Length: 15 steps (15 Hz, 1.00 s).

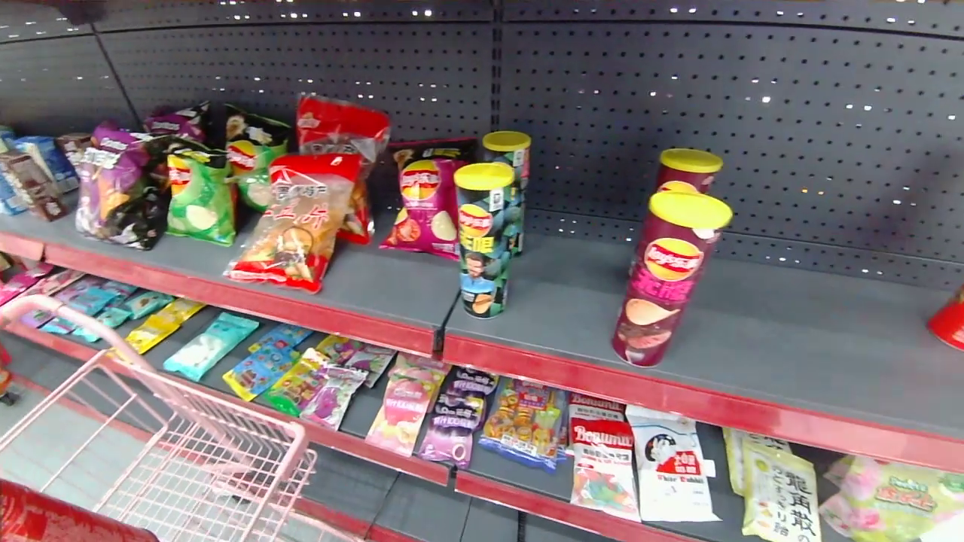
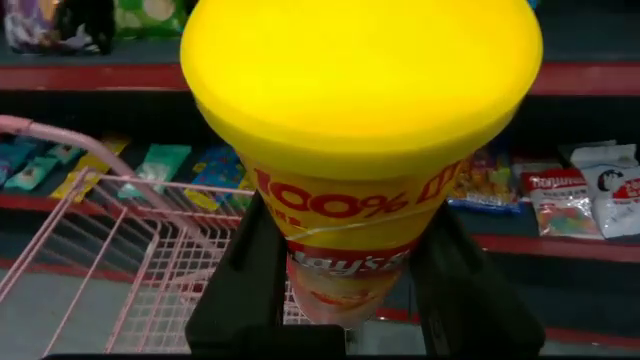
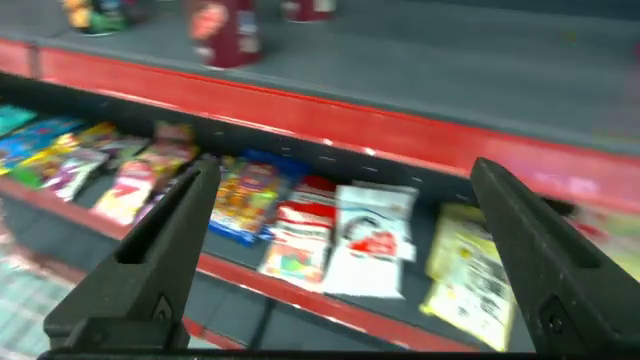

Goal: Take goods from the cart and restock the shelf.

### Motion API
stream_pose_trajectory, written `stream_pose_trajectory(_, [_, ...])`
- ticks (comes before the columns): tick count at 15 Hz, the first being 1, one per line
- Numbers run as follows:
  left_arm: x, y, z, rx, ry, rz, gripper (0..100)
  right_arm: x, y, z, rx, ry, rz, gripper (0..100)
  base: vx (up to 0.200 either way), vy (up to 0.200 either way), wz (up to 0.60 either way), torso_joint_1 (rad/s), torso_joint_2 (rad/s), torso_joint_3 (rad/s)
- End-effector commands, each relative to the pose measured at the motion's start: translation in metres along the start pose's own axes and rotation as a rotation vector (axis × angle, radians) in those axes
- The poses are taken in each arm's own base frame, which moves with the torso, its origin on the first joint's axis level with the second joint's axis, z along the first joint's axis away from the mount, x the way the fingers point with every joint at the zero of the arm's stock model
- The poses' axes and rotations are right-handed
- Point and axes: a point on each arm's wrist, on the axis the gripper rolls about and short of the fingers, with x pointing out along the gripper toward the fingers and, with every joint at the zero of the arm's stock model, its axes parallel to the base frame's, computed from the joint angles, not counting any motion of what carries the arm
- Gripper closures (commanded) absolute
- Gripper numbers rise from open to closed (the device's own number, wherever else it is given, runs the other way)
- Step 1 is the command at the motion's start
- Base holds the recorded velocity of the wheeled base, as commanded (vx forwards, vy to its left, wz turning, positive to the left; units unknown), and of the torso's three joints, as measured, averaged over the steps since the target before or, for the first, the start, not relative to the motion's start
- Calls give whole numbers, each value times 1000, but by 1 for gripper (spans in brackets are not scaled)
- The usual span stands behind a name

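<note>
My left gripper [image 2: 345,290] is shut on a red chip can with a yellow lid [image 2: 360,110], held upright over the pink wire cart [image 2: 120,250]. My right gripper [image 3: 345,260] is open with nothing between its black fingers [image 3: 150,270], facing the lower shelf's snack packets [image 3: 370,240]. On the grey upper shelf [image 1: 753,339] stand two maroon chip cans [image 1: 666,275] and two dark green-patterned cans [image 1: 483,237], all with yellow lids. The cart [image 1: 188,452] stands at the lower left in the head view.
Chip bags [image 1: 297,222] crowd the upper shelf's left part. A red object [image 1: 950,320] sits at its far right edge. Flat candy and snack packets [image 1: 602,459] line the lower shelf. Bare shelf surface lies right of the maroon cans. A perforated back panel [image 1: 753,113] rises behind.
</note>
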Motion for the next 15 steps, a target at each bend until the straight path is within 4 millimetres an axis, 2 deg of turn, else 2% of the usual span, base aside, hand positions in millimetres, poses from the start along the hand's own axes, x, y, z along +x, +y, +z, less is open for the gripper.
stream_pose_trajectory(1, [1,0,1,0,4,0,100,0,0,0,0,0,0,0,0,0,-600,7,2,2])
stream_pose_trajectory(5, [1,0,0,0,5,-1,100,0,0,0,0,0,0,0,0,0,-600,4,6,1])
stream_pose_trajectory(15, [7,1,3,97,37,-4,100,0,0,0,-2,2,0,0,0,0,0,0,0,0])
